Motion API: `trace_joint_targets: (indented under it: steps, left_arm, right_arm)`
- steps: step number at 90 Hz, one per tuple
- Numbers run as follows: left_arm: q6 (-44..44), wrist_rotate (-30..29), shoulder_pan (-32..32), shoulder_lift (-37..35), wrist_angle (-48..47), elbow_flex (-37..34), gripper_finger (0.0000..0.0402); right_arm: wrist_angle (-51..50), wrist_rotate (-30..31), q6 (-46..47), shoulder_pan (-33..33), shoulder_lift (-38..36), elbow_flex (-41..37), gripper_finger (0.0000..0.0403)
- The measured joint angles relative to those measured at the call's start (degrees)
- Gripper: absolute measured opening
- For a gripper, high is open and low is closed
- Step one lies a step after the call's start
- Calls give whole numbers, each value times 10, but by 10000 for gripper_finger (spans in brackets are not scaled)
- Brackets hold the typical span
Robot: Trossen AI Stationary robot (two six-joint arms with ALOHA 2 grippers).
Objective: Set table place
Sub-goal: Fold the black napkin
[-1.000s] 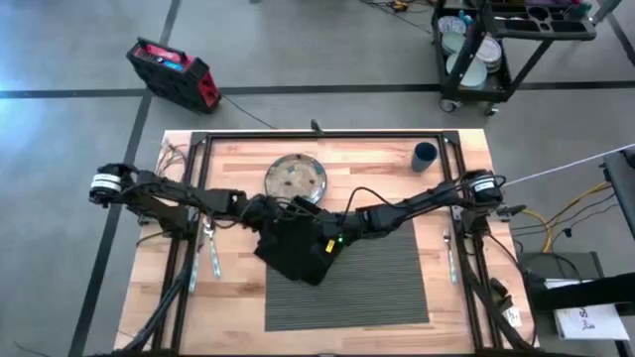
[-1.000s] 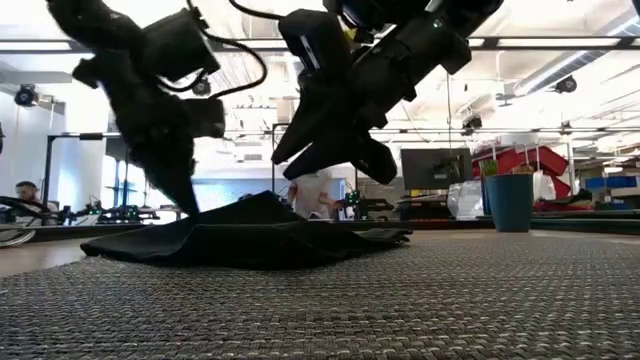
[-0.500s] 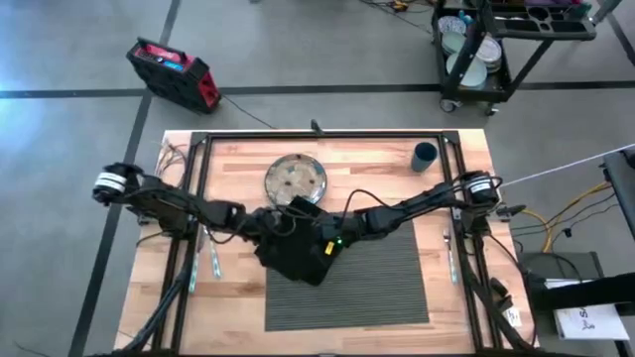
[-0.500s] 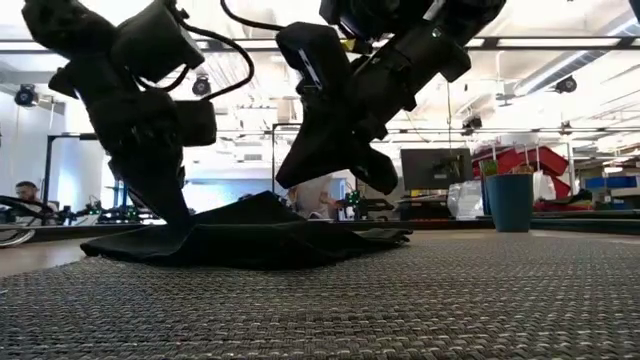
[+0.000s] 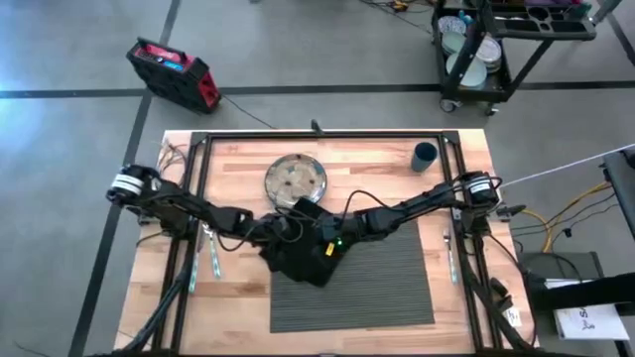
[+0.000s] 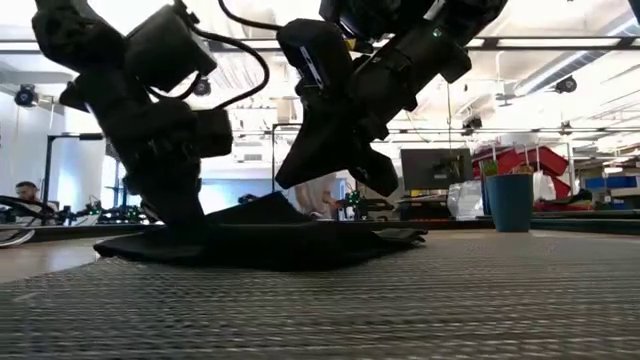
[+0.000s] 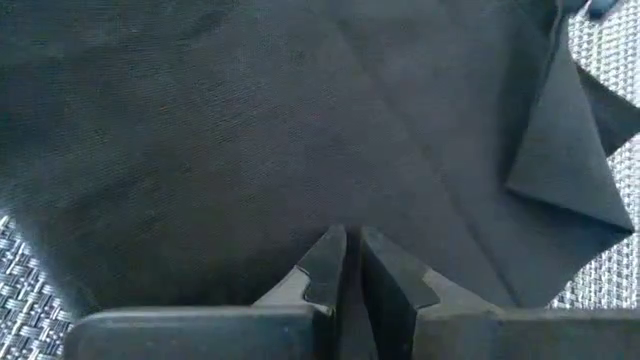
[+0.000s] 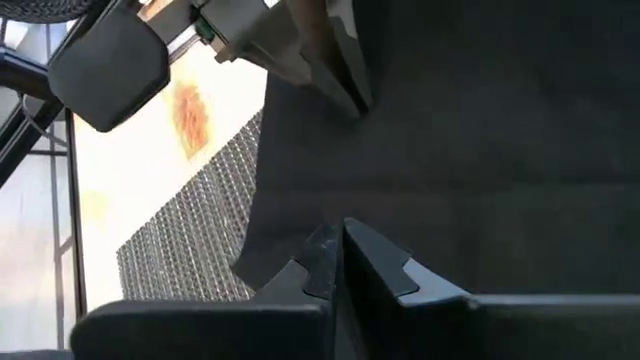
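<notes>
Nearest the low camera lies the dark grey ribbed placemat (image 6: 400, 300), spread flat on the light wooden surface (image 5: 238, 307) toward its front edge, between the black frame tubes. On the mat's far left corner sits a crumpled black cloth napkin (image 5: 301, 256), part of it spilling off the mat onto the wood. Both arms meet over this cloth. The left pincer (image 7: 345, 262) is pressed down at the napkin's left side, its two fingers drawn nearly together with a thin fold of the black fabric seemingly nipped between the tips, though the dark cloth makes the grip hard to confirm. The right pincer (image 8: 338, 250) comes in from the right and hangs just above the napkin's middle; its fingers are likewise almost closed, and its wrist view shows them against the cloth's edge, where the ribbed mat and bare wood show beside it. In the low view the right arm's tips appear slightly above the fabric, so I cannot tell whether it holds anything. Beyond the napkin, near the back of the surface, rests a round plate (image 5: 296, 179), apart from the mat. A dark blue cup (image 5: 424, 156) stands at the far right corner. Cutlery lies inside the frame on both sides: a utensil (image 5: 215, 256) at the left, another (image 5: 449, 253) at the right.
</notes>
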Motion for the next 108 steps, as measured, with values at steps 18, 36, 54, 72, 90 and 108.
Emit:
trace_joint_targets:
  steps: [18,36,54,72,90,108]
  left_arm:
    - [1,0,0,15,26,13,20]
    - [15,9,0,33,29,28,20]
    - [16,10,-1,47,28,37,20]
    - [16,10,-2,48,28,37,20]
    - [23,10,-2,48,28,36,20]
    - [33,10,-2,48,28,36,20]
  right_arm:
    - [-34,-5,-2,4,0,0,0]
    - [-56,-19,-12,13,0,-2,0]
    - [-53,-16,-12,14,6,-6,0]
    - [-33,-47,1,14,44,-5,0]
    - [-41,-60,17,38,44,-4,0]
    - [-147,-62,24,97,13,-4,0]
